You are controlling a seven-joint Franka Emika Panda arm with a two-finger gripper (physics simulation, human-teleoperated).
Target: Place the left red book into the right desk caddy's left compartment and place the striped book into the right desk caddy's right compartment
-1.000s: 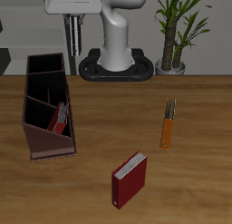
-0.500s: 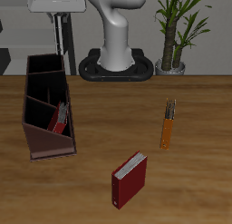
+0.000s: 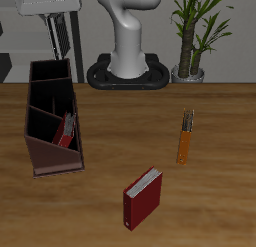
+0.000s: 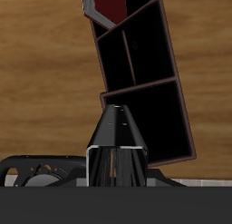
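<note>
The right desk caddy is seen standing lengthwise near one side edge of the table, its long axis running from back to front. In its left compartment, the large end section behind the slanted divider and nearest the table's front edge, the left red book is seen leaning on edge. The right compartment, the end section farthest back, shows only dark walls and floor in both views. The striped book is seen in both views, held upright between the fingers of the hand, which are closed against its sides; its lower end is seen over the back end of the caddy.

Other things are found well apart from the caddy. A thin orange book lies across the table, toward the other side. A squarer, brighter red book with a white page block stands close to the front edge. Behind the table, the robot's base and a potted plant are placed.

Bare wood is left between the caddy and both loose books, and around the caddy's inner long wall. The caddy's outer wall runs close to the table's side edge.
</note>
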